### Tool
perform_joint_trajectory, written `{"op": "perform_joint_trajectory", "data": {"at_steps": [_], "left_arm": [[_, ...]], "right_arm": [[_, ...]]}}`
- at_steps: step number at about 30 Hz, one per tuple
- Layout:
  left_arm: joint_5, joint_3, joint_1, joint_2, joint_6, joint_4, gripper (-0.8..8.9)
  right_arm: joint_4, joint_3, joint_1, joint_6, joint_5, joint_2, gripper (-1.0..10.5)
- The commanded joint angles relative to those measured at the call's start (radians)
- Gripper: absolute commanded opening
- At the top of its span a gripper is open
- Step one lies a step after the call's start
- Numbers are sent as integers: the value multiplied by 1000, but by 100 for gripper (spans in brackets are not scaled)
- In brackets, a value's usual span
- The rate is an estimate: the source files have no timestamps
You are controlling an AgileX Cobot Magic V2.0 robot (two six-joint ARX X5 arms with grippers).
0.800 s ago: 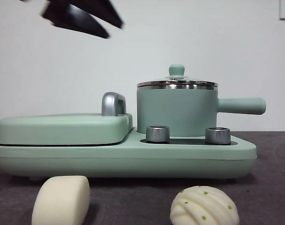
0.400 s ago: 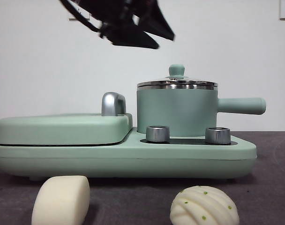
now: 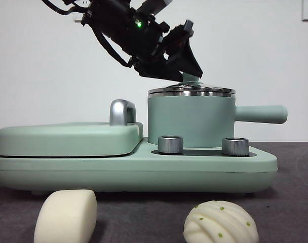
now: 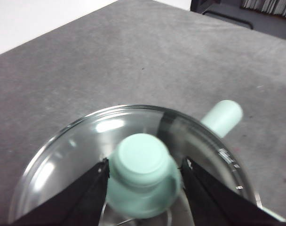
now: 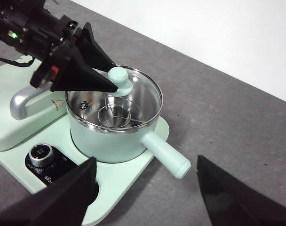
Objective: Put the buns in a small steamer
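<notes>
The small steamer [image 3: 189, 121] stands on the right half of the mint-green cooker, with its glass lid [image 4: 77, 146] on and its long handle [image 3: 260, 114] pointing right. My left gripper [image 3: 187, 61] comes down from the upper left. Its jaws are open and sit on either side of the lid's green knob [image 4: 143, 162]; the right wrist view [image 5: 115, 77] shows this too. The smooth bun [image 3: 66, 216] and the ridged, green-specked bun [image 3: 221, 223] lie on the table in front of the cooker. My right gripper [image 5: 146, 159] hangs open and empty above the steamer's handle side.
The flat griddle cover [image 3: 68, 139] with its chrome handle [image 3: 122, 112] fills the cooker's left half. Two steel dials [image 3: 170, 144] [image 3: 235, 146] sit in front of the pot. Grey table extends to the right of the cooker [image 5: 237, 113].
My left gripper has come down and to the right, from the upper left to the lid knob. Pot, lid and buns have not moved.
</notes>
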Motion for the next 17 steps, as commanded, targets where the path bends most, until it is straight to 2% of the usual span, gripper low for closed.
{"op": "perform_joint_trajectory", "data": {"at_steps": [1, 17], "left_arm": [[-16, 29, -10, 21, 46, 15, 253], [-18, 29, -11, 29, 44, 63, 249]], "right_arm": [[8, 20, 4, 14, 1, 4, 339], [8, 20, 4, 14, 1, 4, 339]]}}
